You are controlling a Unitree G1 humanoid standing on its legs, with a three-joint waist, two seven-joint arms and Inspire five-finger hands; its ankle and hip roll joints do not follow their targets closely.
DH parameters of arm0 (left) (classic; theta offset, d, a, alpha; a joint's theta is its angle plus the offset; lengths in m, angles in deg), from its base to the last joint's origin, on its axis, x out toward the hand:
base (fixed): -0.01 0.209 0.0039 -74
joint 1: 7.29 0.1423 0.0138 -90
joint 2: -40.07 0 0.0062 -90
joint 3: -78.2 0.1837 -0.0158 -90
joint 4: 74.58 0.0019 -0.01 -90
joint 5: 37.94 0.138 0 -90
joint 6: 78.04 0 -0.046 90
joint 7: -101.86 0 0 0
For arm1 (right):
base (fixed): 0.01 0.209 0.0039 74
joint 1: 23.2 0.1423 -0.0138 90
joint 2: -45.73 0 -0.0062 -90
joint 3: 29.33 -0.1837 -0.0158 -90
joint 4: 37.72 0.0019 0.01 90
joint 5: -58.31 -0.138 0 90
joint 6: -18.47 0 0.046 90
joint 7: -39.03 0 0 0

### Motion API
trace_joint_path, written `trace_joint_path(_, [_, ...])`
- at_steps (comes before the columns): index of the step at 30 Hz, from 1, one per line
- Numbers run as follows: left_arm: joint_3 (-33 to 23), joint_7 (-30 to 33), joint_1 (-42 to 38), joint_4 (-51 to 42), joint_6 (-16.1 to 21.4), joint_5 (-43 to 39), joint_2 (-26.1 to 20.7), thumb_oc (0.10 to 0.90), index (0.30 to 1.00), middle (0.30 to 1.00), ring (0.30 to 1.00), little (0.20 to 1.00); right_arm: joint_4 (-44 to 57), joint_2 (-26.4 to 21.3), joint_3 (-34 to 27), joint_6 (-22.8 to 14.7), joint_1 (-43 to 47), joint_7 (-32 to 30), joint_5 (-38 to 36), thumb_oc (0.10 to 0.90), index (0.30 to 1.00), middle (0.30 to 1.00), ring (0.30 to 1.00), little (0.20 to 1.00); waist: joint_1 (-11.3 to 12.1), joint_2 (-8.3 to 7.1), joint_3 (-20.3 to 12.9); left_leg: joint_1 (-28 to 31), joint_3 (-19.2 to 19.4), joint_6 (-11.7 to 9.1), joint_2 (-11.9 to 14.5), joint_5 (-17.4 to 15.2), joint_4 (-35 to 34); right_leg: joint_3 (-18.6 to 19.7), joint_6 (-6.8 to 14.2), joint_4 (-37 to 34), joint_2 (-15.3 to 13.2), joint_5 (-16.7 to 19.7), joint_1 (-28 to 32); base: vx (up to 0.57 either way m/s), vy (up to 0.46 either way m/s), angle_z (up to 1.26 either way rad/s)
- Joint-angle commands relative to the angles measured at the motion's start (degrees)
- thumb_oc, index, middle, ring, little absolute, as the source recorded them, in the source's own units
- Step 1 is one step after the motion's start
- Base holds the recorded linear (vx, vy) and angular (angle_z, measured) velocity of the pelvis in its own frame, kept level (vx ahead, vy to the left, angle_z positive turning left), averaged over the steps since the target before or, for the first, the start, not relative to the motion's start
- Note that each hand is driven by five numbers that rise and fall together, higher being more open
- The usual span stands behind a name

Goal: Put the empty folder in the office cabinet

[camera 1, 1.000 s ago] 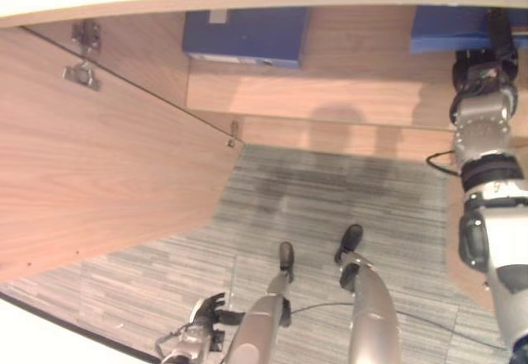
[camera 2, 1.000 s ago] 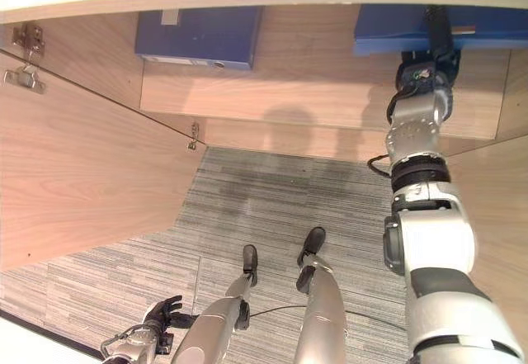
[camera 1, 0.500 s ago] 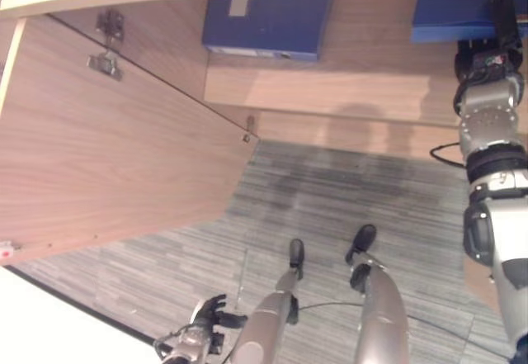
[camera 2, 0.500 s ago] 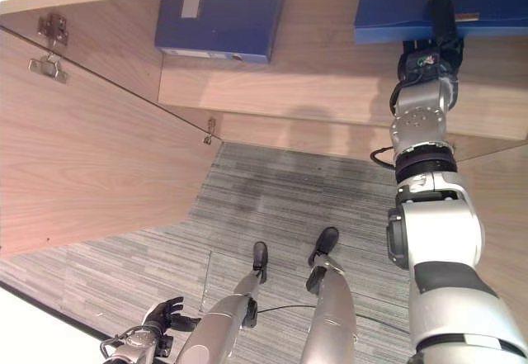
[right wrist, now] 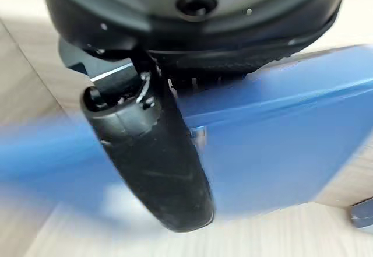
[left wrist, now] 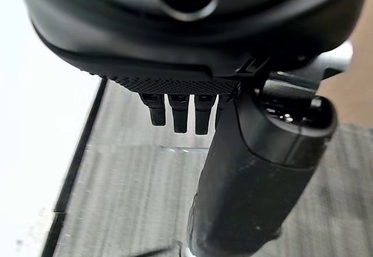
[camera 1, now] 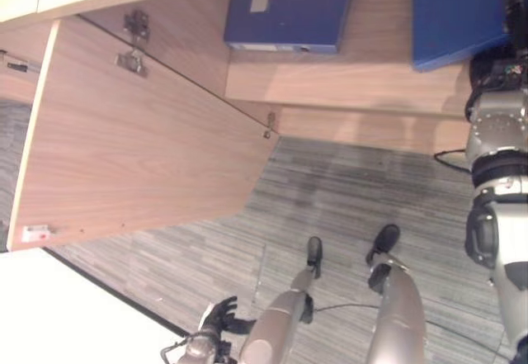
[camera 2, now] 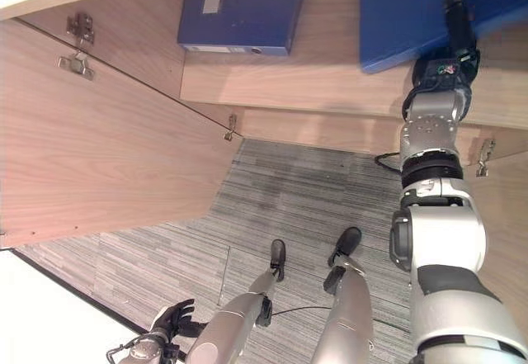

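One blue folder (camera 2: 412, 13) is being released by R hand (camera 2: 450, 46), thumb on top, w/ shelf (camera 2: 313, 83) underneath.

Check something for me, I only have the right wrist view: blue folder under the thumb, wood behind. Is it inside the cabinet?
Observer: Yes. In the eye views the blue folder is over the wooden shelf, with the right hand at its near edge. I cannot tell if it rests flat.
Operator: Anything else on that shelf?
Observer: A second blue folder lies further to the robot's left, apart from the first.
Operator: Door in the way?
Observer: No. The cabinet door stands swung open on the left.
Operator: Left hand?
Observer: The left hand hangs low over the carpet, fingers relaxed, holding nothing.
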Motion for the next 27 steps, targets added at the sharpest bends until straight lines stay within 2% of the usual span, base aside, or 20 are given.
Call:
trace_joint_path(1, [3.78,0.53,3.51,3.69,-1.01,0.25,-4.55,0.8,0.9,0.9,0.9,0.9,3.71,-2.13,1.07,-3.72,1.49,4.42,-0.85,0.8,0.9,0.9,0.9,0.9,0.8,0.63,-2.04,9.0,-3.82,-3.01,2.55,-9.43,-0.12,6.69,11.82,-1.61,2.02,0.2,0.32,-0.01,0.017,0.04])
trace_joint_path(4, [3.71,0.29,3.72,3.39,-1.13,0.26,-4.26,0.8,0.9,0.9,0.9,0.9,5.12,-0.21,-0.36,-4.32,-1.55,4.64,-0.91,0.8,0.9,0.9,0.9,0.9,0.35,0.88,-1.75,9.18,-3.67,-2.93,2.6,-9.5,-0.12,6.93,11.83,-1.8,2.14,0.31,0.59,0.0,0.01,0.0])
trace_joint_path(5, [3.52,0.28,3.55,3.52,-1.38,0.3,-3.84,0.8,0.9,0.9,0.9,0.9,6.88,2.1,-1.65,-5.23,-3.74,5.15,-1.85,0.8,0.9,0.9,0.9,0.9,0.02,1.03,-1.55,9.32,-3.49,-2.87,2.64,-9.61,-0.12,7.03,11.84,-1.87,2.31,0.36,0.67,0.0,0.0,0.0])
trace_joint_path(10, [2.86,0.45,3.23,3.52,-1.61,0.03,-3.36,0.8,0.9,0.9,0.9,0.9,11.43,7.42,-3.36,-7.28,-7.78,5.27,-2.52,0.8,0.9,0.9,0.9,0.9,-0.69,0.87,-1.3,9.53,-3.13,-2.93,2.71,-9.69,-0.12,7.2,11.83,-2.19,2.51,0.51,0.94,-0.01,0.01,-0.02])
trace_joint_path(12, [2.24,0.85,2.68,3.76,-2.06,-0.25,-2.53,0.8,0.9,0.9,0.9,0.9,15.52,12.35,-5.16,-9.13,-11.36,6.11,-3.73,0.8,0.9,0.9,0.9,0.9,-1.36,0.96,-1.0,9.59,-3.02,-2.95,2.74,-9.75,-0.12,7.42,11.8,-2.38,2.62,0.53,1.03,-0.01,0.021,-0.06])
trace_joint_path(17, [1.93,0.91,2.37,4.03,-2.59,-0.22,-1.85,0.8,0.9,0.9,0.9,0.9,19.22,16.94,-6.4,-11.08,-14.23,6.6,-5.33,0.8,0.9,0.9,0.9,0.9,-1.97,1.21,-0.99,9.67,-2.83,-3.05,2.73,-9.83,-0.12,7.56,11.8,-2.58,2.73,0.57,1.15,0.0,0.013,-0.04])
trace_joint_path(20, [1.38,0.88,2.07,4.14,-2.84,-1.23,-2.52,0.8,0.9,0.9,0.9,0.9,19.68,17.78,-3.12,-10.34,-14.64,5.61,-4.82,0.8,0.9,0.9,0.9,0.9,-2.45,0.91,-0.98,9.76,-2.66,-3.16,2.77,-9.7,-0.12,7.83,11.7,-2.47,2.84,0.83,0.93,-0.01,0.027,-0.02])
trace_joint_path(21, [1.1,0.82,1.5,4.4,-2.95,-1.63,-3.21,0.8,0.9,0.9,0.9,0.9,16.72,15.16,0.1,-8.77,-12.85,2.91,-1.39,0.8,0.9,0.9,0.9,0.9,-2.58,0.48,-1.09,9.75,-2.6,-3.22,2.86,-9.55,-0.12,7.88,11.57,-2.42,2.95,0.97,0.7,0.0,0.0,0.0])
trace_joint_path(22, [1.11,0.51,1.04,4.68,-2.98,-1.81,-3.93,0.8,0.9,0.9,0.9,0.9,13.24,12.49,4.1,-3.97,-11.51,0.85,3.44,0.8,0.9,0.9,0.9,0.9,-2.59,-0.23,-1.33,9.73,-2.52,-3.29,2.93,-9.43,-0.12,7.76,11.41,-2.55,2.94,1.26,0.64,-0.04,-0.015,-0.02])
trace_joint_path(23, [1.22,0.04,0.34,5.02,-2.94,-1.99,-4.47,0.8,0.9,0.9,0.9,0.9,10.46,9.68,9.1,3.1,-9.2,0.17,9.72,0.8,0.9,0.9,0.9,0.9,-2.62,-0.87,-1.34,9.57,-2.4,-3.33,3.04,-9.27,-0.12,7.61,11.24,-2.66,2.92,1.67,0.38,-0.05,-0.032,-0.01])
trace_joint_path(24, [1.37,-0.92,-0.79,5.78,-2.84,-1.84,-4.83,0.8,0.9,0.9,0.9,0.9,6.56,7.1,14.36,10.78,-6.06,2.32,16.12,0.8,0.9,0.9,0.9,0.9,-2.76,-1.41,-1.27,9.32,-2.25,-3.36,3.12,-9.1,-0.12,7.56,11.07,-2.96,2.96,2.1,0.23,-0.05,-0.037,-0.01])
trace_joint_path(25, [1.76,-1.77,-1.6,6.19,-2.54,-1.44,-5.48,0.8,0.9,0.9,0.9,0.9,3.81,5.2,19.42,15.94,-3.28,4.81,22.24,0.8,0.9,0.9,0.9,0.9,-2.75,-2.0,-1.3,9.18,-2.19,-3.35,3.18,-8.96,-0.12,7.51,10.97,-3.11,2.94,2.43,0.1,-0.05,-0.039,-0.02])
trace_joint_path(26, [2.37,-2.57,-2.25,6.39,-2.3,-1.22,-5.96,0.8,0.9,0.9,0.9,0.9,1.94,3.97,23.45,19.13,-0.91,7.06,27.31,0.8,0.9,0.9,0.9,0.9,-2.75,-2.51,-1.42,9.0,-2.13,-3.37,3.25,-8.86,-0.12,7.51,10.87,-3.37,2.91,2.72,0.04,-0.03,-0.026,-0.04])
trace_joint_path(27, [2.35,-2.57,-2.28,6.4,-2.29,-1.22,-5.94,0.8,0.9,0.9,0.9,0.9,1.88,3.96,23.48,19.13,-0.85,7.09,27.31,0.8,0.9,0.9,0.9,0.9,-2.77,-2.5,-1.39,9.01,-2.13,-3.37,3.25,-8.86,-0.12,7.5,10.87,-3.37,2.92,2.72,0.05,-0.03,-0.023,-0.09])
